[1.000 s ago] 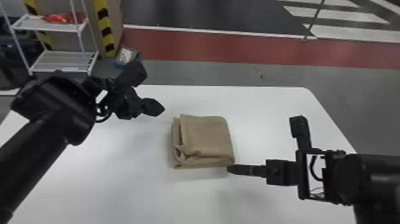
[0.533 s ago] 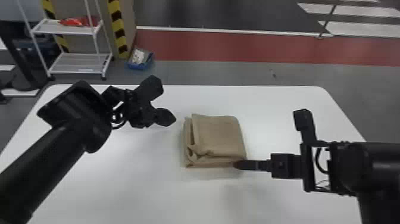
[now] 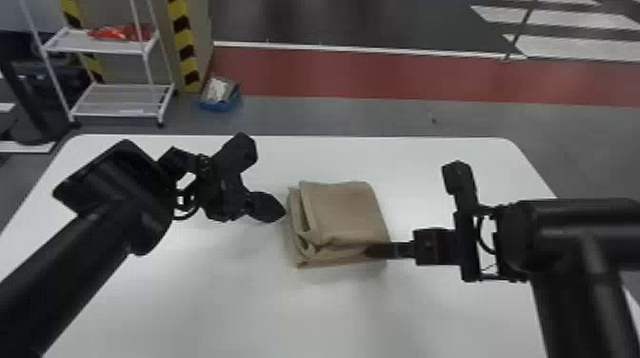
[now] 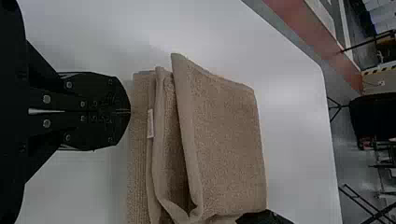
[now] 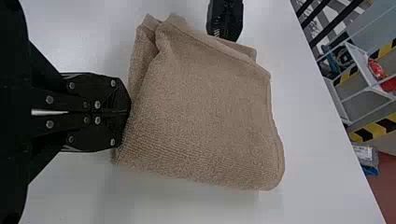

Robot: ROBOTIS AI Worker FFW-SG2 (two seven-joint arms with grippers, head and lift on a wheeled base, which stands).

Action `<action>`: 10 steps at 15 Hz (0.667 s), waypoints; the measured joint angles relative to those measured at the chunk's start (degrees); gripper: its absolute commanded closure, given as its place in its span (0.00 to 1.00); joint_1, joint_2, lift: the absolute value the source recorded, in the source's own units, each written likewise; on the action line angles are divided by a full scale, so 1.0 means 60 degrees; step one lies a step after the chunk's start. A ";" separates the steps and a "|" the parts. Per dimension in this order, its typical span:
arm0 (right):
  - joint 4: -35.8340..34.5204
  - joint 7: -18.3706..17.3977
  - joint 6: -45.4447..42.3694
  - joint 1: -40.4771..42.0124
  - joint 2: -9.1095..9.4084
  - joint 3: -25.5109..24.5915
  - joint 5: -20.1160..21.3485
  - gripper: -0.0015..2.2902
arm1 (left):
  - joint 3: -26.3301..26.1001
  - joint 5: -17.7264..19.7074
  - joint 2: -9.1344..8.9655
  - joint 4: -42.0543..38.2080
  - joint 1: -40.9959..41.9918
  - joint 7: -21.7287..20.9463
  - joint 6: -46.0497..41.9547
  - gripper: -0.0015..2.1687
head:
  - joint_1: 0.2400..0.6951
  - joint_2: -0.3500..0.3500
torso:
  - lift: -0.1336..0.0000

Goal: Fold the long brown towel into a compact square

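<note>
The brown towel (image 3: pixel 343 214) lies folded into a thick, squarish bundle on the white table, its loose layered edges facing the left arm. My left gripper (image 3: pixel 281 212) is beside those edges at the towel's left; in the left wrist view the left gripper (image 4: pixel 127 111) has its fingers pressed together with nothing between them. Over the towel's near right corner is my right gripper (image 3: pixel 370 251). The right wrist view has the right gripper (image 5: pixel 128 111) closed up, its tips at the towel's edge (image 5: pixel 196 112); whether they touch or pinch cloth I cannot tell.
The white table (image 3: pixel 305 314) extends around the towel on all sides. Beyond its far edge stand a white shelf rack (image 3: pixel 119 100) with red items and a blue box (image 3: pixel 220 95) on the floor.
The head view has shifted, moving the scene rightward. My left gripper has come closer to the towel's left side, and the right one now overlaps its near right corner more. The towel keeps its folded shape.
</note>
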 measured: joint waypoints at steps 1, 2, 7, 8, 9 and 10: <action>0.0205 -0.0093 -0.0168 -0.0117 -0.0004 0.0022 0.0055 0.93 | 0.0080 0.0171 0.0034 -0.0130 0.0077 -0.0281 0.0147 0.99 | 1.00 0.35 | 0.07; 0.0380 -0.0150 -0.0333 -0.0221 -0.0012 0.0031 0.0096 0.93 | 0.0148 0.0323 0.0071 -0.0356 0.0187 -0.0562 0.0410 0.99 | 1.00 0.34 | 0.07; 0.1261 -0.0418 -0.1259 -0.0792 0.0003 0.0005 0.0125 0.93 | 0.0444 0.0932 0.0297 -0.2046 0.0938 -0.1383 0.2073 0.99 | 1.00 0.31 | 0.07; 0.1313 -0.0403 -0.1324 -0.0838 0.0014 0.0000 0.0123 0.93 | 0.0569 0.0904 0.0286 -0.2210 0.1020 -0.1222 0.2135 0.99 | 1.00 0.31 | 0.07; 0.1240 -0.0366 -0.1311 -0.0803 0.0007 -0.0010 0.0111 0.93 | 0.0788 0.0826 0.0242 -0.2248 0.1030 -0.0973 0.2124 0.99 | 1.00 0.31 | 0.07; 0.1002 -0.0315 -0.1221 -0.0649 -0.0027 -0.0018 0.0079 0.93 | 0.0988 0.0766 0.0203 -0.2172 0.0938 -0.0603 0.2042 0.99 | 1.00 0.32 | 0.07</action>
